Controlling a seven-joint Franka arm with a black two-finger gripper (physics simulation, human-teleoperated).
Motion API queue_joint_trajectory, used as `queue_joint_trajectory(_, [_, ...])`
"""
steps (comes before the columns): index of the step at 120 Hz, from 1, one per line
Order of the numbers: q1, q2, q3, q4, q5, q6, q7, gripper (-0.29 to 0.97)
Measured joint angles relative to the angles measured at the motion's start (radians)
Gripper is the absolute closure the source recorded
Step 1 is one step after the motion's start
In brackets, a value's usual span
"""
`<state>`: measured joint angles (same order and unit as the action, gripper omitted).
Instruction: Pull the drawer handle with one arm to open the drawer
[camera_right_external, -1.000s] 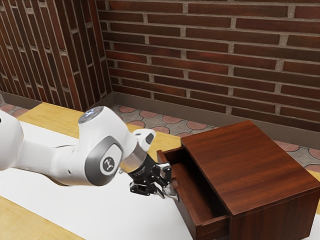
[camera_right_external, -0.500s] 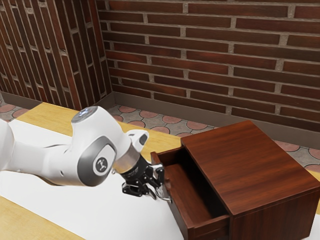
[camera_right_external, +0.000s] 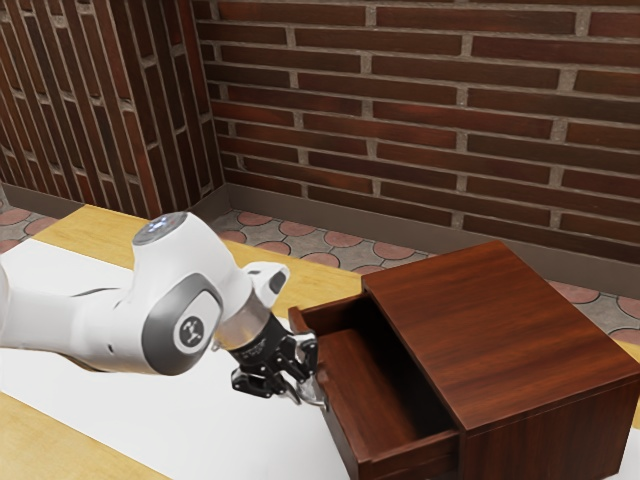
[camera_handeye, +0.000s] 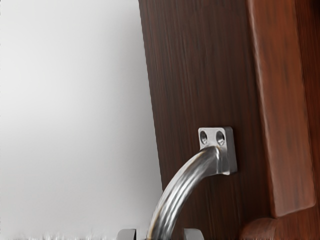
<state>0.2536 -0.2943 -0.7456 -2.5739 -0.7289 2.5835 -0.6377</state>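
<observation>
A dark wooden cabinet (camera_right_external: 500, 330) stands on the table toward the exterior view's right. Its drawer (camera_right_external: 372, 405) is pulled well out toward the arm, and its inside looks empty. My black gripper (camera_right_external: 306, 388) sits at the drawer's front face, shut on the metal drawer handle (camera_right_external: 320, 395). In the wrist view the curved handle (camera_handeye: 186, 187) runs from its screwed mounting plate (camera_handeye: 218, 148) on the drawer front (camera_handeye: 200, 75) down between my fingertips (camera_handeye: 127, 234).
A white mat (camera_right_external: 180, 430) covers the wooden tabletop (camera_right_external: 90, 232) under the arm. A brick wall (camera_right_external: 420, 110) and a tiled floor (camera_right_external: 330, 243) lie behind the table. The arm's elbow (camera_right_external: 180, 320) hangs low over the mat.
My gripper has drawn back toward the exterior view's left with the handle in it. The drawer has slid further out of the cabinet.
</observation>
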Motion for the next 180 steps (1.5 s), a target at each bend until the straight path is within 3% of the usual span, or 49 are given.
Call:
queue_joint_trajectory(142, [-0.002,-0.119,0.042,-0.068,-0.004,-0.128,0.008,0.64])
queue_joint_trajectory(158, [-0.008,-0.201,0.101,-0.065,-0.004,-0.174,0.014,0.58])
queue_joint_trajectory(170, [-0.014,-0.320,0.199,-0.061,0.000,-0.249,0.024,0.43])
queue_joint_trajectory(174, [-0.015,-0.352,0.242,-0.056,0.020,-0.286,0.027,0.37])
queue_joint_trajectory(180, [-0.015,-0.379,0.322,-0.025,0.103,-0.359,0.032,0.29])
